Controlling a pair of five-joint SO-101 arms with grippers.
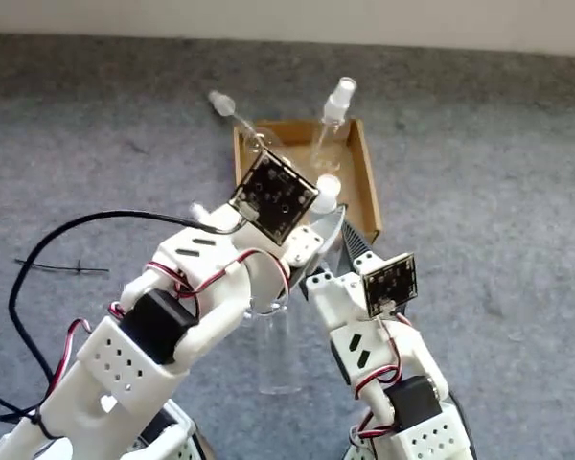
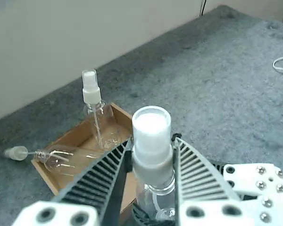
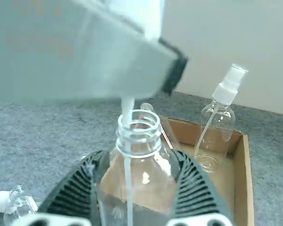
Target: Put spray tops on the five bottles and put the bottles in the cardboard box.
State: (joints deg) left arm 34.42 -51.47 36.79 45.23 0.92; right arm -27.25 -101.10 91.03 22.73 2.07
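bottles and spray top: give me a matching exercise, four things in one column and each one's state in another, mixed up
Things
1. spray top
2. open-necked bottle
3. right-hand capped bottle in the cardboard box
4. left-hand capped bottle in the box

States
a. stands upright
b. held in the left gripper
c. lies down, top past the rim
d. held in the right gripper

Pairs: 1-b, 2-d, 3-a, 4-c
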